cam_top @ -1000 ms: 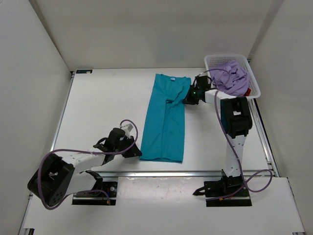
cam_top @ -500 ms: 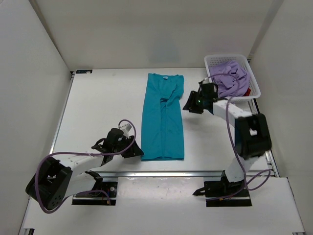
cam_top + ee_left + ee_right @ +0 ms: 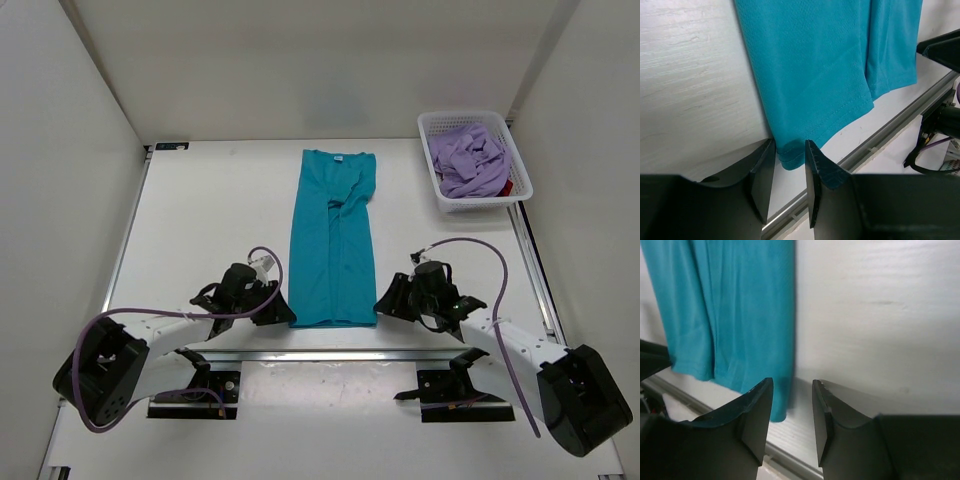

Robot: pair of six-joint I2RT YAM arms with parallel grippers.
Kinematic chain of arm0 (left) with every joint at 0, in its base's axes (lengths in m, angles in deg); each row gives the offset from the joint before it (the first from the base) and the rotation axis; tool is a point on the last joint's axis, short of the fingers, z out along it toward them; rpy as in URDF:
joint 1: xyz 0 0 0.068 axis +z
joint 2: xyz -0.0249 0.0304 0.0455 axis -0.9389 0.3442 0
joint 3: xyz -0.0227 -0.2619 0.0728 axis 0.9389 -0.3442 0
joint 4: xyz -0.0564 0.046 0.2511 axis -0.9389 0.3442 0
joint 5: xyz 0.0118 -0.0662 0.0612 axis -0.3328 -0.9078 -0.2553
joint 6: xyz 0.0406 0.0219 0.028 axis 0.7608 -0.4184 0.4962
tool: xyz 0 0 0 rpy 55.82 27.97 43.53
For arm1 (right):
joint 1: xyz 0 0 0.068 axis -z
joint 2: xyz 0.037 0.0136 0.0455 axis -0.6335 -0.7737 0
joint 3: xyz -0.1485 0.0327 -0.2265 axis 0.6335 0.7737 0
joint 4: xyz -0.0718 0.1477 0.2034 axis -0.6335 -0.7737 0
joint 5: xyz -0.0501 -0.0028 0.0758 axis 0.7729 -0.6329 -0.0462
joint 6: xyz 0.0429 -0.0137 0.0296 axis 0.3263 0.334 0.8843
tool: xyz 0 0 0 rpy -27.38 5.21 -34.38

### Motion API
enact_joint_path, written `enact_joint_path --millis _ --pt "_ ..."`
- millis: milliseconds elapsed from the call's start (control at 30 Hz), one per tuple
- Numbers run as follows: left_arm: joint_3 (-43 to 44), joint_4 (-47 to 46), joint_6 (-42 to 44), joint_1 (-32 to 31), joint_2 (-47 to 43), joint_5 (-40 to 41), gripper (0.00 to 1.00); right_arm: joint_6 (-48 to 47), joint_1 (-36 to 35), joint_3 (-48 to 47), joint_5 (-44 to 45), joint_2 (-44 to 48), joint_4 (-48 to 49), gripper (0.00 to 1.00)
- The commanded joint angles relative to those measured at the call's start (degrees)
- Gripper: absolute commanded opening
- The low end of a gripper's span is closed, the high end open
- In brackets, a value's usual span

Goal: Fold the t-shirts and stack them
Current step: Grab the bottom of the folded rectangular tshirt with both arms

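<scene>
The teal t-shirt (image 3: 335, 240) lies flat in a long narrow strip running from the back of the table to its near edge. My left gripper (image 3: 283, 316) sits at its near left corner. In the left wrist view the jaws (image 3: 789, 145) stand open, with the teal hem corner (image 3: 790, 156) between them. My right gripper (image 3: 383, 303) is at the near right corner, open (image 3: 792, 382), and the teal hem (image 3: 780, 410) lies just inside its left finger. The lavender t-shirt (image 3: 470, 160) is bunched in the basket, and a bit of the dark red t-shirt (image 3: 508, 187) peeks out beside it.
The white mesh basket (image 3: 478, 116) stands at the back right corner. A metal rail (image 3: 340, 353) runs along the table's near edge just in front of both grippers. White walls close in the left, right and back.
My right arm has let go of the shirt's far right part and swung down to its near right corner, its jaws now closing. The shirt's top slid left and straightened. My left gripper has opened.
</scene>
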Motion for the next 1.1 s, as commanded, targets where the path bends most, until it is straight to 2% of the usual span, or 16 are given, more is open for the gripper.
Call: enact_joint_path --millis 0,133,233,300,400,467,600,700,767,833,933,1067 --pt "-0.1 2.6 0.9 -1.1 1.0 -0.2 0.41 4.0 -2.2 1.4 -1.3 2.0 1.8 0.35" --pt "-0.4 2.7 0.8 -1.5 0.8 -0.4 0.39 5.5 -2.6 3.0 -4.8 1.1 3.7 0.30" --pt "-0.4 2.5 0.3 -1.4 0.8 -0.6 0.35 6.1 -4.1 2.0 -4.0 0.9 2.5 0.25" --pt "-0.8 1.6 0.0 -1.7 1.1 -1.2 0.29 6.2 -4.2 2.5 -4.3 1.2 3.2 0.14" --pt "-0.7 1.2 -0.6 -2.0 1.3 -1.5 0.22 6.9 -4.7 2.5 -5.9 1.0 3.7 0.06" --pt "-1.2 1.6 -0.6 -2.1 0.5 -1.3 0.14 6.7 -6.1 1.6 -5.2 1.2 2.5 0.00" --pt "-2.7 5.5 -1.9 -1.1 -5.3 -2.9 0.02 9.1 -10.4 0.2 -1.1 6.6 -5.3 0.00" --pt "-3.1 12.8 -3.2 -0.8 -14.7 -4.1 0.00 11.8 -14.4 -0.1 0.0 11.6 -9.8 0.00" --pt "-2.5 14.6 -3.8 -0.2 -18.6 -4.6 0.00 11.5 -14.1 -1.7 0.1 13.4 -11.8 0.00" --pt "-0.6 13.8 -5.1 1.0 -19.3 -5.2 0.00 8.8 -10.8 -3.9 -0.3 12.9 -11.3 0.00" --pt "5.5 11.4 -4.3 3.6 -14.9 -5.4 0.00 2.8 -4.5 -8.6 -3.9 8.0 -9.7 0.00" --pt "17.6 8.2 -2.0 8.0 -2.7 -4.1 0.00 -3.5 1.5 -19.4 -6.6 -1.7 -6.6 0.00"
